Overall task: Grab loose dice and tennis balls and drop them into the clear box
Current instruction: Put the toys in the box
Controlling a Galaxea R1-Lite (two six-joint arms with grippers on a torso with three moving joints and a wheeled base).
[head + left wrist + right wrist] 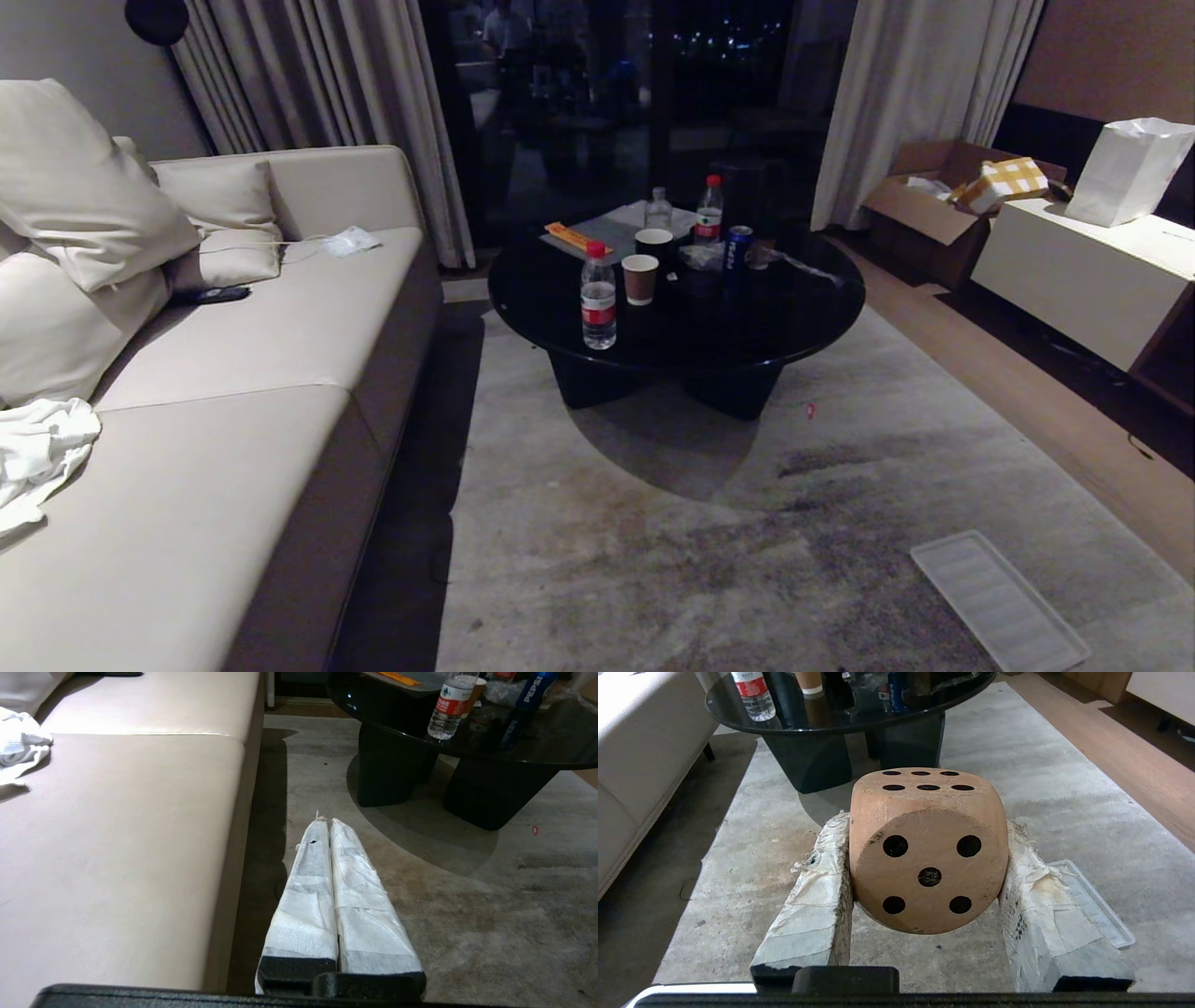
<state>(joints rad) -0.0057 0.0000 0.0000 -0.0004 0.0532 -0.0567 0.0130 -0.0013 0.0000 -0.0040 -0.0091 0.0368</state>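
Note:
A tan die (927, 826) with dark pips hangs above the carpet, clamped between the two taped fingers of my right gripper (927, 828), which is shut on its sides. The five-pip face looks back at the wrist and the six-pip face is on top. My left gripper (327, 822) is shut with nothing in it, held well above the carpet beside the sofa. Neither arm shows in the head view. The tennis balls and the clear box are out of view.
A beige sofa (233, 373) runs along the left. A round black table (794, 317) with bottles, cups and a can stands ahead on the grey carpet. A flat ribbed translucent lid (999, 602) lies on the carpet at the near right. A white cabinet (1083, 271) stands far right.

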